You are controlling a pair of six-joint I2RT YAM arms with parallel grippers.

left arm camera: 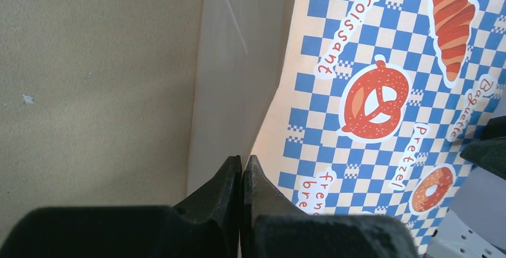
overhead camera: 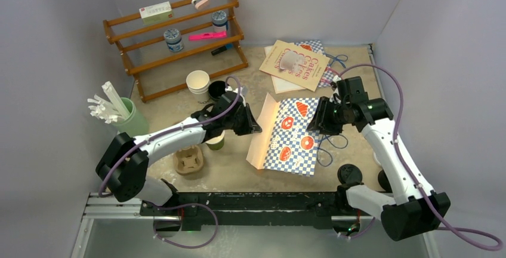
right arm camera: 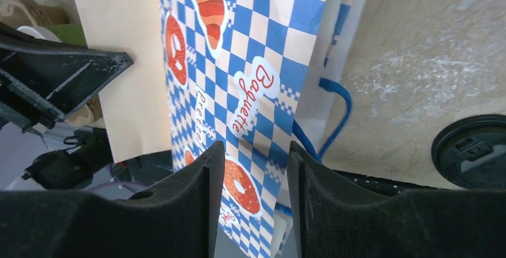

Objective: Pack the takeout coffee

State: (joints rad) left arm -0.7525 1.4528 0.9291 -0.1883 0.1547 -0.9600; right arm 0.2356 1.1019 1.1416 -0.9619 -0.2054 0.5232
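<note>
Blue-and-cream checkered paper bag with pastry prints (overhead camera: 295, 135) held up above mid-table, plain cream panel turned up along its left edge. Left gripper (overhead camera: 257, 128) at that panel, fingers pressed tight together on the paper's fold. Right gripper (overhead camera: 321, 119) at the bag's opposite edge by the blue cord handles (overhead camera: 325, 149); fingers (right arm camera: 185, 192) apart, checkered sheet running between them, no squeeze visible.

Small black paper cup (overhead camera: 216, 88) upright, uncovered, rear left, just beside stacked white paper cups (overhead camera: 198, 82), outside the bag. Round black plastic sip lid (overhead camera: 349, 174) flat on table, front right, well apart from cup. Green cup (overhead camera: 215, 143) under left forearm.
</note>
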